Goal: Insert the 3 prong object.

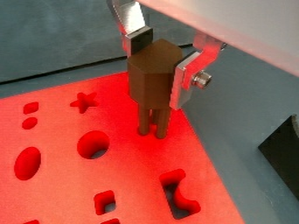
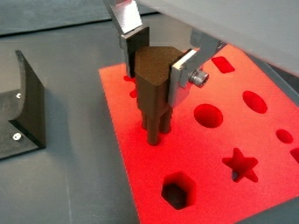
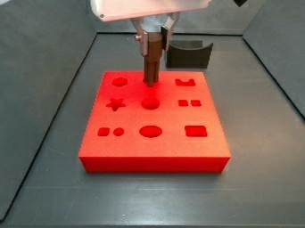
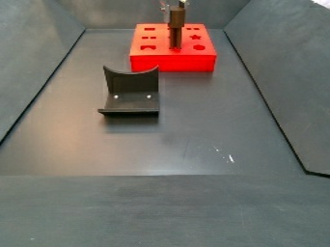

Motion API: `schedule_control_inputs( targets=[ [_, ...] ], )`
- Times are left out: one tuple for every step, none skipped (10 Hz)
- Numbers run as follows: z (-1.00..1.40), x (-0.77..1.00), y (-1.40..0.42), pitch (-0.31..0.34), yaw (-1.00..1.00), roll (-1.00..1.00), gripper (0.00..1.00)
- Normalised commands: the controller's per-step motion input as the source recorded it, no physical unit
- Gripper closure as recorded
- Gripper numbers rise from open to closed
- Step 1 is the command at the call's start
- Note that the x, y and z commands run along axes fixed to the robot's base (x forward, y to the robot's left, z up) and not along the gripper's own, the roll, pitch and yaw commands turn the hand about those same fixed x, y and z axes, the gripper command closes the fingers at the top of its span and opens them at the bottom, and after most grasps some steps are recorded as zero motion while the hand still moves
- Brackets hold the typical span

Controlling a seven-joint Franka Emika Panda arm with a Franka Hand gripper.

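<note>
My gripper [image 1: 156,54] is shut on the 3 prong object [image 1: 149,83], a slim brown piece held upright, also seen in a wrist view [image 2: 152,87]. Its prongs point down and reach the top face of the red block [image 1: 70,175], at the block's far edge. In a side view the 3 prong object [image 3: 152,62] stands over the back middle of the red block [image 3: 155,147], with my gripper [image 3: 152,34] above it. The red block's top has star, round, oval and square holes. In a side view the 3 prong object [image 4: 173,27] and gripper [image 4: 173,8] are far back.
The dark fixture [image 4: 129,92] stands on the grey floor in front of the red block [image 4: 175,50], and shows behind it in a side view [image 3: 191,52] and beside it in a wrist view [image 2: 26,105]. Dark walls enclose the floor.
</note>
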Motion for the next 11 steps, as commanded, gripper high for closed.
schedule_control_inputs(
  targets=[
    [-0.11,0.0,-0.16,0.0,0.0,0.12,1.0],
    [-0.15,0.0,-0.16,0.0,0.0,0.15,1.0],
    [-0.23,0.0,-0.03,0.0,0.0,0.15,1.0],
    [-0.29,0.0,0.0,0.0,0.0,0.18,1.0],
    [-0.33,0.02,0.0,0.0,0.0,0.19,1.0],
    [-0.37,0.06,-0.03,0.0,0.0,0.2,1.0],
    [-0.38,0.1,-0.07,0.006,0.0,0.22,1.0],
    [-0.32,0.16,-0.13,0.027,0.0,0.25,1.0],
    [-0.29,0.18,-0.18,0.041,0.0,0.26,1.0],
    [-0.27,0.15,-0.19,0.043,-0.02,0.23,1.0],
    [-0.25,0.12,-0.2,0.056,-0.09,0.22,1.0]
  ],
)
